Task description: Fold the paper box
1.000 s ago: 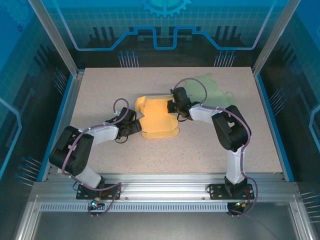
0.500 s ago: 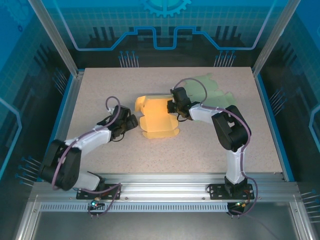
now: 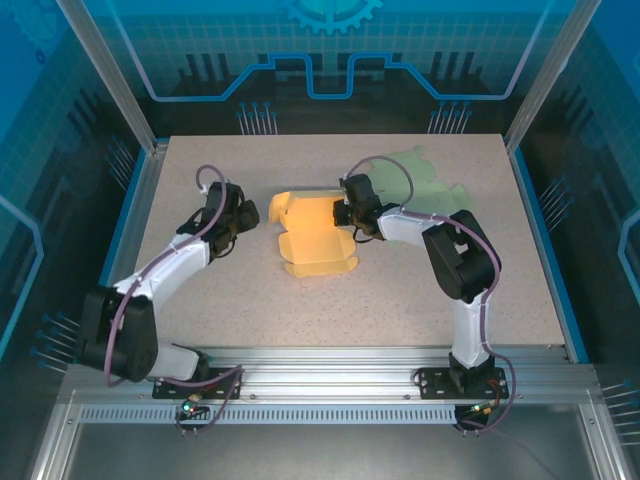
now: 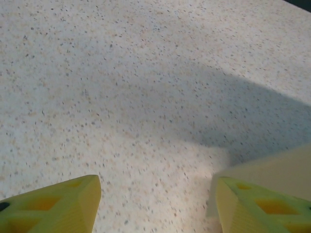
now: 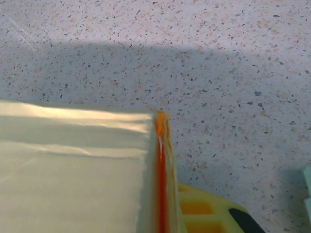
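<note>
The orange paper box [image 3: 315,238] lies partly folded in the middle of the table. My right gripper [image 3: 344,211] is shut on its right edge; in the right wrist view the box's orange edge [image 5: 160,170] stands upright against my yellow finger [image 5: 206,213], with a pale box panel [image 5: 73,174] to its left. My left gripper [image 3: 245,215] sits a short way left of the box, open and holding nothing. In the left wrist view its two yellow fingers [image 4: 53,208] are wide apart over bare table, and a pale corner of the box [image 4: 272,167] shows behind the right one.
A flat pale green sheet [image 3: 428,187] lies at the back right, behind the right arm. Metal frame posts and blue walls ring the speckled table [image 3: 400,290].
My left gripper has come off the box's left side and swung left and toward the back. The right gripper and the box have hardly moved.
</note>
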### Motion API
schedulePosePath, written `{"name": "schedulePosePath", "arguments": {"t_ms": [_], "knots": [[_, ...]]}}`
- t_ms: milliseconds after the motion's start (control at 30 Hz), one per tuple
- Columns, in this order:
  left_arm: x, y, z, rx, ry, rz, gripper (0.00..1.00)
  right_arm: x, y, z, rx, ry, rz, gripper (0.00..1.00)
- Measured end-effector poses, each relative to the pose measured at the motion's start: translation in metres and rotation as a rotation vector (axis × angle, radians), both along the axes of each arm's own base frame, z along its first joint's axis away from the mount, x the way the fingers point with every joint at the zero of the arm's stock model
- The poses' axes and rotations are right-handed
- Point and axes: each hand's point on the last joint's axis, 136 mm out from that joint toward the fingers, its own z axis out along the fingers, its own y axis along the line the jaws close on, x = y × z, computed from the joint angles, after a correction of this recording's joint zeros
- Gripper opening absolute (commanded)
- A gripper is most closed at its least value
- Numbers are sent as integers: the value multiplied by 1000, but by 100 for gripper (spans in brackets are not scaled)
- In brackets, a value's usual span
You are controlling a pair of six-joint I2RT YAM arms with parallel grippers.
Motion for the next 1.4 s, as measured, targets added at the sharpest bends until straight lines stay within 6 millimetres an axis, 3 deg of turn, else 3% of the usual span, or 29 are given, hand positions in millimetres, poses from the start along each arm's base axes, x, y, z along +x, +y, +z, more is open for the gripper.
{"name": "schedulePosePath", "arguments": {"t_ms": [167, 367, 600, 933, 1400], "knots": [[27, -3, -13, 55, 39, -50, 57, 1, 1, 1, 1, -2, 0, 14], [40, -15, -30, 56, 83, -116, 55, 4, 3, 0, 1, -1, 1, 13], [42, -38, -34, -25, 94, -225, 53, 6, 4, 0, 2, -3, 1, 14], [40, -86, -20, -93, 64, -387, 54, 6, 4, 0, 2, -3, 0, 13], [44, -105, -20, -9, 33, -526, 59, 7, 2, 0, -3, -6, -6, 14]]}}
